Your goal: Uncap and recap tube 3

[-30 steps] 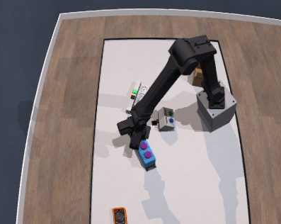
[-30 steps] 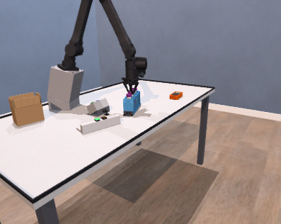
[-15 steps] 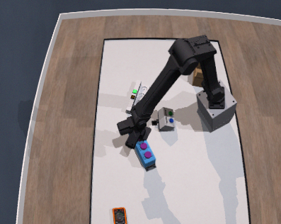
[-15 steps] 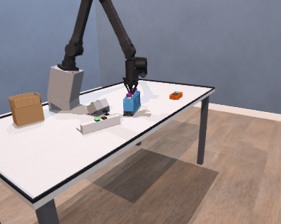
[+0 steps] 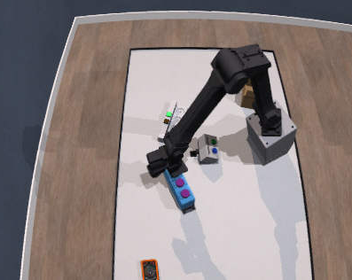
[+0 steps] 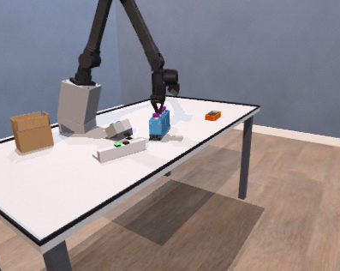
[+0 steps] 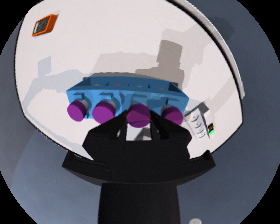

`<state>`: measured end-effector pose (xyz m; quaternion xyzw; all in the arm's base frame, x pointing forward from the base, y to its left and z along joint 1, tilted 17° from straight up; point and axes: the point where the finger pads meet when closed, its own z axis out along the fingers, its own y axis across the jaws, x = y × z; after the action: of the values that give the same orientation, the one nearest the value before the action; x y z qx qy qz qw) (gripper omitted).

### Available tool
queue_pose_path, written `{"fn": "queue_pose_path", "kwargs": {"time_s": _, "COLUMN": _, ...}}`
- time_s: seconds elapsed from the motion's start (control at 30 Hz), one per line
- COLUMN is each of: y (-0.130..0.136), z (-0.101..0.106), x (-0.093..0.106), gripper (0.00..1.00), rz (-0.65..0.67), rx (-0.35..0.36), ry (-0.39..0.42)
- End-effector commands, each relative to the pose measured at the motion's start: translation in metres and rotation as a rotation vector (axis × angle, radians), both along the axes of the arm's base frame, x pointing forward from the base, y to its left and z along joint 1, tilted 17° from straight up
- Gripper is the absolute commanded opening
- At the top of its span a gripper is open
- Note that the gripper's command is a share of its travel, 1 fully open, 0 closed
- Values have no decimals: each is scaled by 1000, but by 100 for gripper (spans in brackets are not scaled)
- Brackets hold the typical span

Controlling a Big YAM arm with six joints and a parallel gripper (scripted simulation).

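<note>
Green lamp (image 5: pixel 168 114) (image 6: pixel 117 144) (image 7: pixel 211 132) lit; we judge step 3 in hand. End effector (image 5: pixel 177 170) (image 6: pixel 158 112) (image 7: pixel 138 113) clenched on tube 3 cap (image 7: pixel 139 116). Next: twist until stop, then check others.

The decapping station (image 5: pixel 188 203) (image 6: pixel 156 128) (image 7: pixel 123 95) is a long blue block, upright on the desk (image 5: pixel 238 213) (image 6: pixel 75 184) (image 7: pixel 126 35), with 4 tubes in 1 row under round purple caps. The cap of tube 1 (image 5: pixel 185 193) (image 7: pixel 77 111), the cap of tube 2 (image 5: pixel 179 182) (image 7: pixel 104 112), the cap of tube 3 (image 7: pixel 139 115) and the cap of tube 4 (image 6: pixel 156 115) (image 7: pixel 172 116) all sit on their tubes; how tight, I can't tell. Cap 3 is between the hand's (image 7: pixel 139 120) fingertips.

Near the tube 4 end lies the pale cap tray (image 5: pixel 161 136) (image 6: pixel 124 151), its nests in 1 row. Its green lamp (image 5: pixel 168 113) (image 6: pixel 117 144) (image 7: pixel 211 132) glows; the amber lamp (image 5: pixel 167 120) (image 6: pixel 126 142) is dark.

The grey, sloped key housing (image 5: pixel 203 152) (image 6: pixel 122 129) carries 2 round keys side by side, blue CYCLE (image 5: pixel 215 151) and green READY (image 5: pixel 214 142).
</note>
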<state>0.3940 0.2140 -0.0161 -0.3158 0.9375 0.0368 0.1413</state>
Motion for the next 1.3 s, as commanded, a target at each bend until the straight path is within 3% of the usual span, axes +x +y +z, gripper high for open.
{"fn": "queue_pose_path", "kwargs": {"time_s": 0.0, "y": 10, "z": 11, "x": 9, "gripper": 0, "rz": -257, "rx": 87, "ry": 26}}
{"fn": "queue_pose_path", "kwargs": {"time_s": 0.23, "y": 10, "z": 11, "x": 9, "gripper": 0, "rz": -577, "rx": 171, "ry": 82}}
{"fn": "queue_pose_path", "kwargs": {"time_s": 0.3, "y": 10, "z": 11, "x": 9, "gripper": 0, "rz": -577, "rx": 171, "ry": 82}}
{"fn": "queue_pose_path", "kwargs": {"time_s": 0.67, "y": 12, "z": 9, "x": 8, "gripper": 0, "rz": -1098, "rx": 307, "ry": 176}}
{"fn": "queue_pose_path", "kwargs": {"time_s": 1.17, "y": 5, "z": 7, "x": 7, "gripper": 0, "rz": -1098, "rx": 299, "ry": 174}}
{"fn": "queue_pose_path", "kwargs": {"time_s": 1.2, "y": 5, "z": 7, "x": 7, "gripper": 49, "rz": -1098, "rx": 299, "ry": 174}}
{"fn": "queue_pose_path", "kwargs": {"time_s": 1.27, "y": 5, "z": 7, "x": 7, "gripper": 49, "rz": -1098, "rx": 299, "ry": 174}}
